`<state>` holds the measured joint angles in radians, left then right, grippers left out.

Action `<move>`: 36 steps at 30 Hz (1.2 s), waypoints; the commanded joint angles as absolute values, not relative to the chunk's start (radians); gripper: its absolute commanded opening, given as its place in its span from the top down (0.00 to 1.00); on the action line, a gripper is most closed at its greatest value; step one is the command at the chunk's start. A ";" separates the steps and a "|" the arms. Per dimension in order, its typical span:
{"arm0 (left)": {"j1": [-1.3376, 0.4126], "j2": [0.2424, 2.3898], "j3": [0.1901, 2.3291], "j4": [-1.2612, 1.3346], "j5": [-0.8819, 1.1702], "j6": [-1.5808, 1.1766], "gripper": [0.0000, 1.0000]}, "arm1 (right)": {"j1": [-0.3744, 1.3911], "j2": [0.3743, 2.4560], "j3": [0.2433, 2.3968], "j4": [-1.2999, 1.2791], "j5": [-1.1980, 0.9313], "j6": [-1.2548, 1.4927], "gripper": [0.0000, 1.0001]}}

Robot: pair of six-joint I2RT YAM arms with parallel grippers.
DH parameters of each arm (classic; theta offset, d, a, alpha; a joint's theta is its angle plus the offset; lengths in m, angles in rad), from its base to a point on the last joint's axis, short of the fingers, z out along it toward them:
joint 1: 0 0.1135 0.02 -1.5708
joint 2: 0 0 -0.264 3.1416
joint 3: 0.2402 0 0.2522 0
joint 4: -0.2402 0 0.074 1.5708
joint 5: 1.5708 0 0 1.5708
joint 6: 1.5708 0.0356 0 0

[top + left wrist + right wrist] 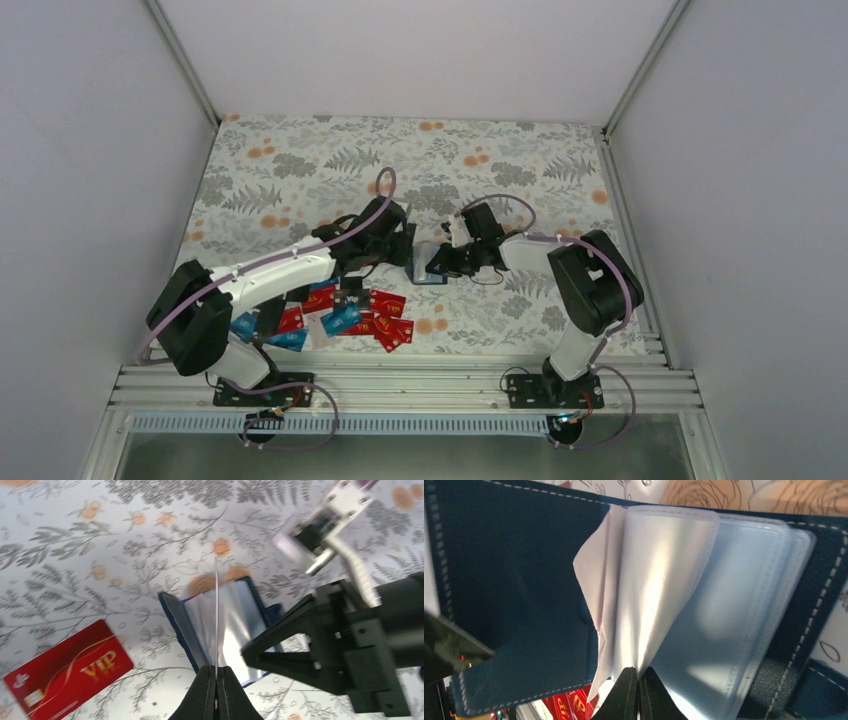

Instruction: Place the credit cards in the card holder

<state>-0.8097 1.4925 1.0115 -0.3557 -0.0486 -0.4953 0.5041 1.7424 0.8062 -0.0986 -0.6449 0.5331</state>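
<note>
The card holder (514,580) lies open, navy outside, with clear plastic sleeves (734,595) fanned out. My right gripper (638,672) is shut on the lower edge of one sleeve and holds it up. My left gripper (216,672) is shut on a thin credit card (216,610), seen edge-on and standing upright just above the open card holder (240,605). From above, both grippers meet at the card holder (428,268), the left gripper (405,245) from the left and the right gripper (442,262) from the right. Several more credit cards (340,315), red, blue and white, lie spread near the left arm.
A red VIP card (65,672) lies alone on the flowered cloth (300,170) left of the holder. The right gripper's black body (350,650) is close beside the held card. Grey walls enclose the table on three sides.
</note>
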 commanded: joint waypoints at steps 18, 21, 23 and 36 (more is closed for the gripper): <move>-0.812 1.553 0.859 -0.331 -0.202 -0.548 0.98 | 0.555 1.746 0.924 -0.210 -0.605 0.489 0.94; -0.811 1.568 0.847 -0.301 -0.184 -0.548 0.98 | 0.562 1.753 0.938 -0.196 -0.650 0.489 0.89; -0.811 1.573 0.837 -0.283 -0.171 -0.546 0.98 | 0.566 1.761 0.951 -0.188 -0.681 0.488 0.86; -0.810 1.563 0.773 -0.205 -0.113 -0.555 0.98 | 0.569 1.867 1.016 -0.118 -0.800 0.502 0.76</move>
